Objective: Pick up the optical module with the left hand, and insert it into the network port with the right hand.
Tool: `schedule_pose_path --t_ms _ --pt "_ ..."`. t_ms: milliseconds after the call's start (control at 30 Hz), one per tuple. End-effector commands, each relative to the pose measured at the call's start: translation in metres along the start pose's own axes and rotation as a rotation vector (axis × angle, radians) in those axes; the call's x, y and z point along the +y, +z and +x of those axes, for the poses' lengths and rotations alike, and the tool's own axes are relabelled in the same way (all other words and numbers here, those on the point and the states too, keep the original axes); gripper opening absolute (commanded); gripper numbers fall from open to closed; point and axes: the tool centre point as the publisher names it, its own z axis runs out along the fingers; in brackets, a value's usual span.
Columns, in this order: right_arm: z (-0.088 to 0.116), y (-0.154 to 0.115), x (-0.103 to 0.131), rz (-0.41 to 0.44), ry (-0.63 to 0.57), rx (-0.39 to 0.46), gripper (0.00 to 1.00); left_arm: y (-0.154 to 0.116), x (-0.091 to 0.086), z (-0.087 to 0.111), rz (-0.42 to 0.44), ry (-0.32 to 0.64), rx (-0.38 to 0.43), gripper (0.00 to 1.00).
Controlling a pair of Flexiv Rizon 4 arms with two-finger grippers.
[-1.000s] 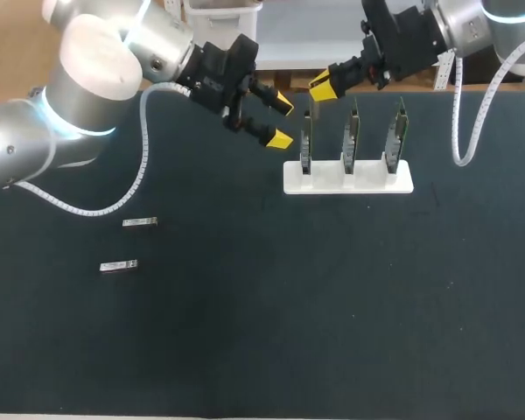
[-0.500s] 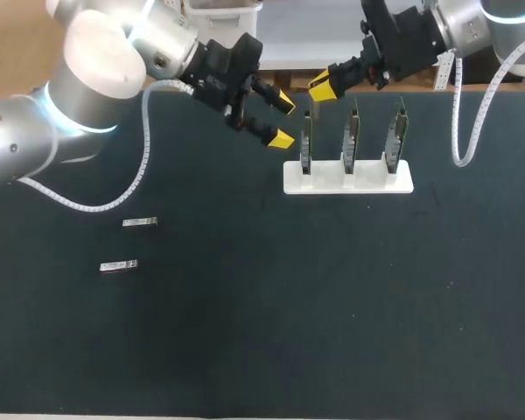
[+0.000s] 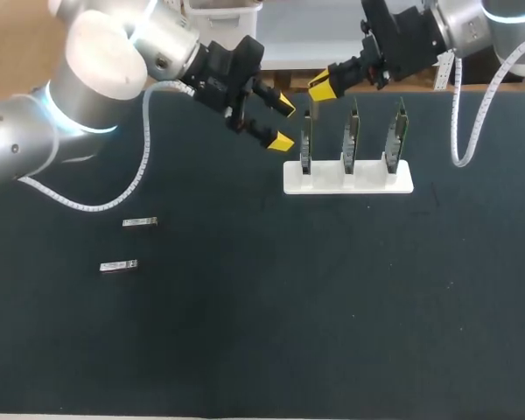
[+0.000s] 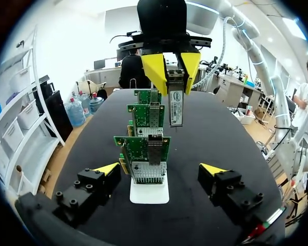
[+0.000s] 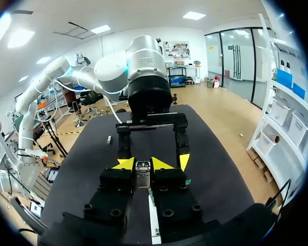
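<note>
Right gripper (image 5: 142,164): fingers nearly closed, both yellow tips pressing from two sides on the optical module (image 5: 142,171). Seen from the left wrist, the module (image 4: 175,105) is a slim silver bar with a printed label, held upright, its lower end hanging free below the tips. It is at the far side of the table (image 3: 332,306), above the leftmost of three network cards (image 3: 349,131) standing in a white holder (image 3: 347,178); contact with a card cannot be determined. Left gripper (image 3: 283,123): fingers spread wide, holding nothing, just left of the cards. Two further modules (image 3: 140,222) (image 3: 119,265) lie flat, well apart to the left.
</note>
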Motion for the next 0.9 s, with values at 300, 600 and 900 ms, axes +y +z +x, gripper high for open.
schedule_pose_path --t_ms 300,600,900 --pt "-0.012 -0.002 -0.011 0.002 -0.043 0.002 0.00 0.000 0.002 -0.002 0.005 -0.002 0.008 1.00" --pt "-0.015 0.002 -0.015 -0.013 -0.068 0.002 0.00 0.000 0.002 -0.002 0.005 -0.002 0.008 1.00" --pt "-0.010 0.009 -0.019 -0.026 -0.056 0.020 0.00 0.000 0.002 -0.002 0.005 -0.002 0.008 1.00"
